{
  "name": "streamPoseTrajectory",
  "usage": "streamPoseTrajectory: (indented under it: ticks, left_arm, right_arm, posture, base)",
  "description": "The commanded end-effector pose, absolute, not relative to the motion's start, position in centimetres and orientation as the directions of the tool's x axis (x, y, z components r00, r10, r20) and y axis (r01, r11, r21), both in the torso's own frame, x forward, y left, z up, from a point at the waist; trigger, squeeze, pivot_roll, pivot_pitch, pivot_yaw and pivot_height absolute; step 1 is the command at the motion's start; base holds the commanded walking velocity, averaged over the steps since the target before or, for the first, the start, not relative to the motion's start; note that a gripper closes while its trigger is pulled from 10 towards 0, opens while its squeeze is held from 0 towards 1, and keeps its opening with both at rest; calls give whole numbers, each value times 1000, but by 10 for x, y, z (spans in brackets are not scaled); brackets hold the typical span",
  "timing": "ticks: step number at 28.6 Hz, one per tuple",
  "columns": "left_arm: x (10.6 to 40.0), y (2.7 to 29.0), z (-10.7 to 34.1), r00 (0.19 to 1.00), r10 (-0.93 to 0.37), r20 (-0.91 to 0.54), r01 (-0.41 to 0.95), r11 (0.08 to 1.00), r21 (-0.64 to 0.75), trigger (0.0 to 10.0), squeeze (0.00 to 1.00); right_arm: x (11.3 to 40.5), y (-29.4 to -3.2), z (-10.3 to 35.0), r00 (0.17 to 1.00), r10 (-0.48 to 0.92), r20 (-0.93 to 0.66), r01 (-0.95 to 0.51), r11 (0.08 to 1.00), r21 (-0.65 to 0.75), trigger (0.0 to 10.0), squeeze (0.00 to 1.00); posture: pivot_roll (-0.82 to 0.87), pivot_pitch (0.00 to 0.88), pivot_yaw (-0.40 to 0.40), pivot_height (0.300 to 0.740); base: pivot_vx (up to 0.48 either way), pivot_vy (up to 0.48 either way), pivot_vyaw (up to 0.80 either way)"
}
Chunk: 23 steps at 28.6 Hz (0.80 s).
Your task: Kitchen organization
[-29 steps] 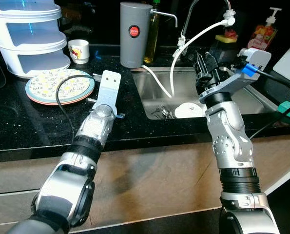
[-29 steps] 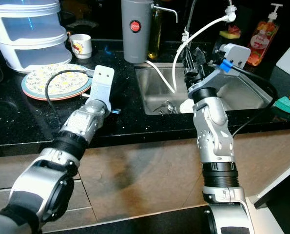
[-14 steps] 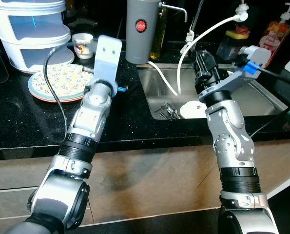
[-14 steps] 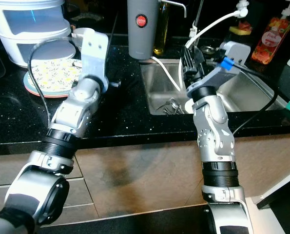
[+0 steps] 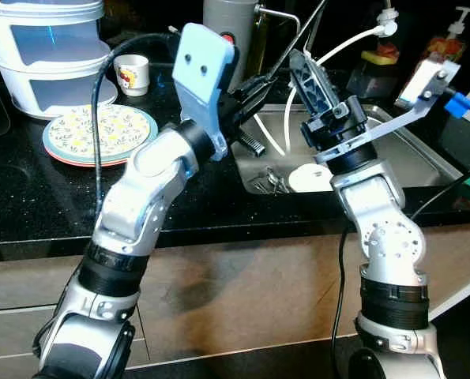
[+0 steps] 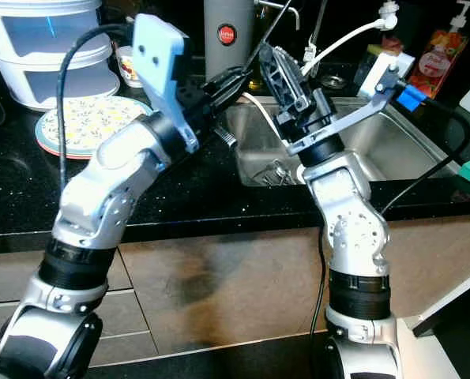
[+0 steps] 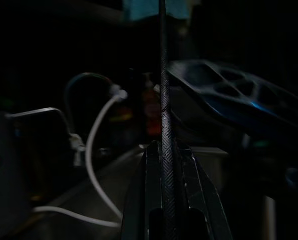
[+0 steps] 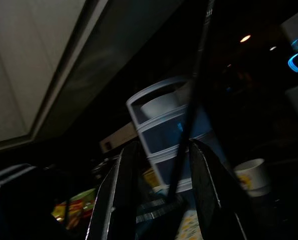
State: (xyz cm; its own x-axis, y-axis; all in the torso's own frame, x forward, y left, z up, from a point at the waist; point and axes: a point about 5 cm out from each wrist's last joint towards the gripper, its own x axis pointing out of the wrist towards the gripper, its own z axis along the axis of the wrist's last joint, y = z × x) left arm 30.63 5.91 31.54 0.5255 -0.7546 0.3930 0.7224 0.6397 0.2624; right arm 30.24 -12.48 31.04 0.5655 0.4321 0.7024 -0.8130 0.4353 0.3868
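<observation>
Left eye view: black counter (image 5: 29, 197) with a straight front edge, sink (image 5: 396, 162) let into its right half. Open counter lies between the patterned plate (image 5: 65, 142) and the sink's left rim. The left arm is raised over that rim, the right over the sink, their grippers close together.

- Left gripper (image 7: 163, 150): jaws closed on a thin black stick (image 7: 162, 90), clamped near its lower end.
- Stick: long, straight, finely textured; it rises above the sink's left part toward the white hose (image 5: 341, 47).
- Right gripper (image 8: 163, 145): jaws apart, 1 finger on each side of the stick; whether either touches it cannot be told.
- In the sink: 1 white dish (image 5: 302, 178) beside cutlery (image 5: 268, 182).
</observation>
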Motion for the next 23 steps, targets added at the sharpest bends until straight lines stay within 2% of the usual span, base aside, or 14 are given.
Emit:
streamPoseTrajectory:
  ticks: [1, 8, 9, 10, 12, 13, 23]
  left_arm:
    - [300, 55, 313, 483, -793, 371, 756, 592, 281, 10000, 0]
    - [295, 56, 308, 455, -825, 335, 783, 549, 291, 10000, 0]
    - [295, 56, 308, 455, -826, 333, 784, 549, 290, 10000, 0]
    - [295, 56, 308, 459, -824, 333, 783, 552, 287, 10000, 0]
    - [295, 56, 308, 459, -824, 333, 783, 552, 287, 10000, 0]
    - [296, 56, 308, 461, -823, 332, 782, 554, 286, 10000, 0]
    - [300, 58, 308, 505, -795, 336, 746, 598, 293, 10000, 0]
  right_arm:
    - [297, -130, 311, 550, 441, 709, -825, 416, 382, 10000, 0]
    - [296, -132, 312, 550, 442, 708, -829, 392, 399, 10000, 0]
    - [296, -132, 312, 549, 440, 710, -830, 390, 399, 8784, 0]
    - [296, -133, 313, 550, 438, 711, -829, 389, 402, 4431, 0]
    - [296, -133, 313, 550, 438, 711, -829, 389, 402, 4431, 0]
    - [296, -134, 313, 551, 431, 714, -828, 387, 405, 0, 0]
    - [296, -137, 314, 550, 416, 724, -829, 375, 414, 0, 0]
  posture:
    - [46, 7, -82, 740]
    - [47, 9, -82, 740]
    - [47, 9, -82, 740]
    - [47, 9, -82, 740]
    - [47, 9, -82, 740]
    - [47, 9, -82, 740]
    - [48, 1, -83, 740]
  base:
    - [0, 0, 0]
    - [0, 0, 0]
    - [0, 0, 0]
    - [0, 0, 0]
    - [0, 0, 0]
    - [0, 0, 0]
    - [0, 0, 0]
